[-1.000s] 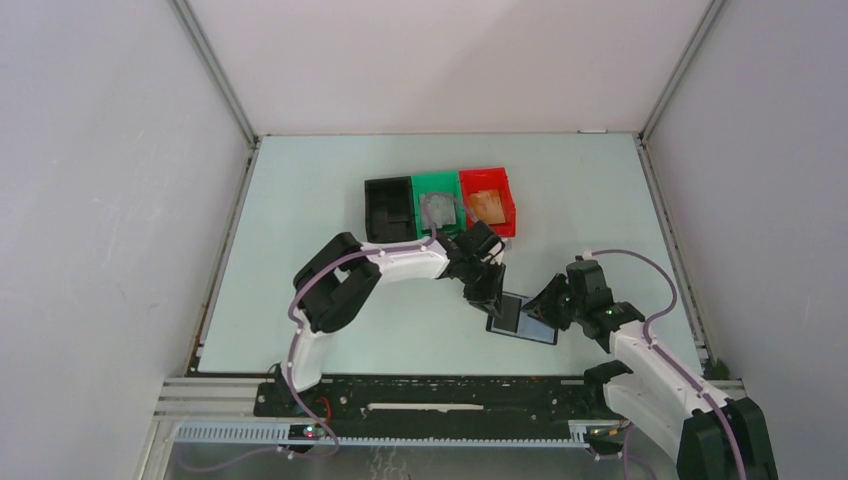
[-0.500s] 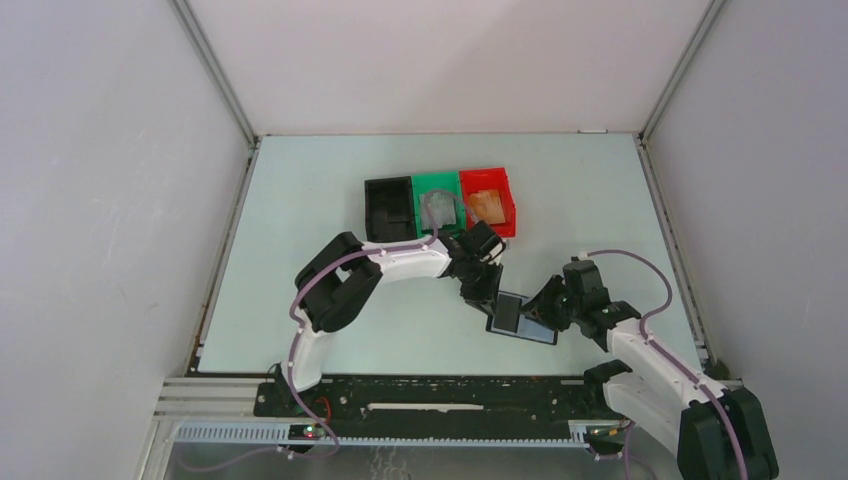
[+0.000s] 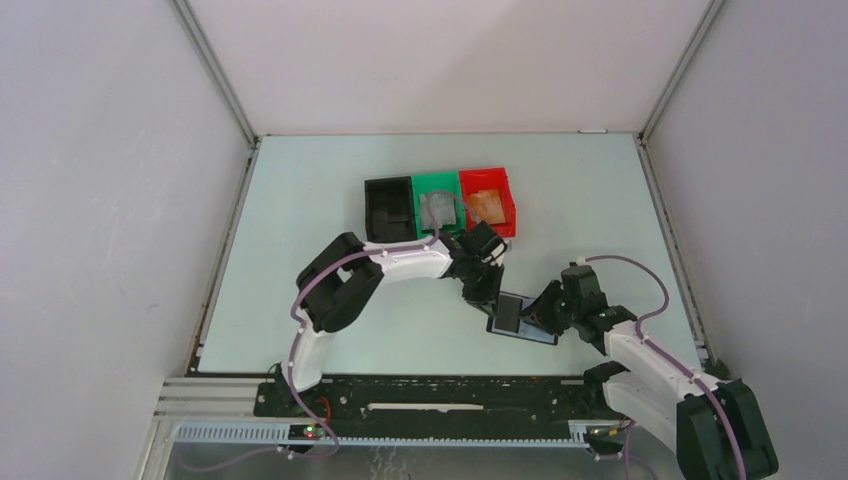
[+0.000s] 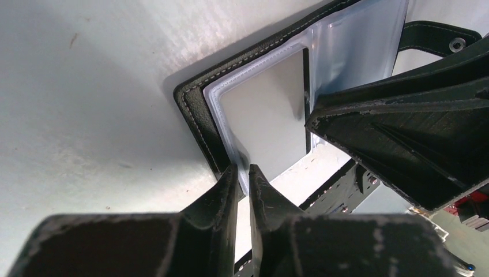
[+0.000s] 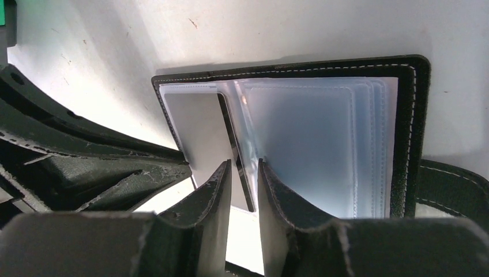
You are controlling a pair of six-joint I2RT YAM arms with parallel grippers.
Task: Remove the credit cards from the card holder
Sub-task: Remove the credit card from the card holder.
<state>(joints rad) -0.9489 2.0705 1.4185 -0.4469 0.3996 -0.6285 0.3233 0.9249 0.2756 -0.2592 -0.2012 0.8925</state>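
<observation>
Inspecting the open holder [image 5: 409, 115] flat on the worktop [image 3: 320, 200] between my arms, I find left jaws clenched on one corner of the sleeve [image 4: 224, 127], right jaws narrowed about the middle of its inner edge, grip unconfirmed, the grey card [image 5: 199, 130] lying lengthwise towards them.

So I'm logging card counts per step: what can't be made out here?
- Count left in the card holder: wrist views, stacked cloudy sleeves overlap; only one grey card shows.
- Counts inside the green bin and red bin: top view, too small.
- Black bin's inside: top view, too dark.
</observation>
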